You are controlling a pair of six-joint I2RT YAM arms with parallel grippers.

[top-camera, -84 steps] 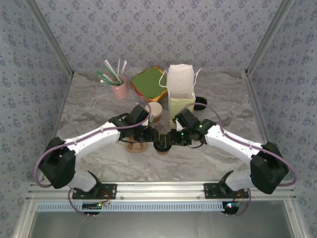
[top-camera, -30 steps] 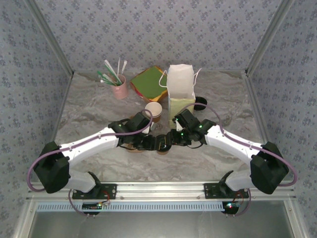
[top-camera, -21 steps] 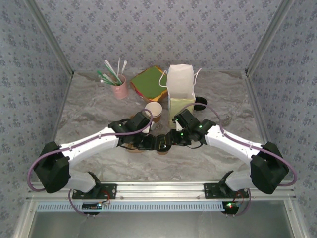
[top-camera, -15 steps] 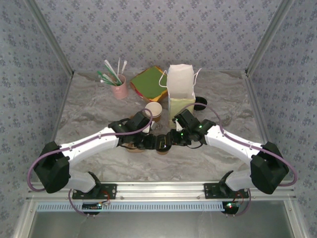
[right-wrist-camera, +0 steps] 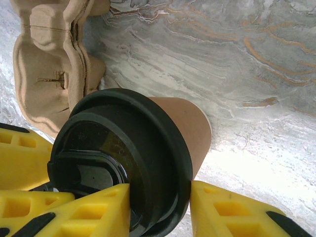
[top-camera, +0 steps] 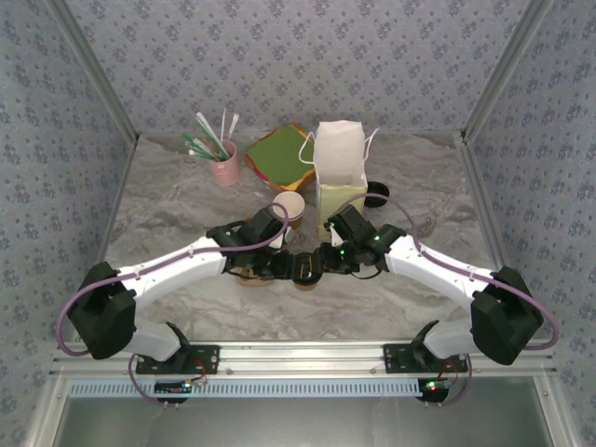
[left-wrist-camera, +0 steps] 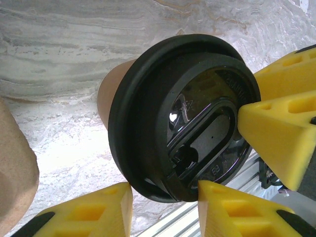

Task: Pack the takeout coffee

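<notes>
Patterned walls enclose a marbled desk. Toward its far-left corner a pink cup holds straws. A white paper bag stands by the far edge's middle, with an unlidded brown cup just beside it. The takeout coffee is mid-desk, toward the near edge, beside the cup carrier. The right jaws clamp its black lid. The left jaws flank the lid's rim; whether they grip, I cannot tell.

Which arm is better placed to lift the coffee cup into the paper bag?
Right, probably. The right gripper clamps the coffee cup at its lid, and the paper bag stands just beyond that arm. The left gripper only frames the lid's edge.
</notes>
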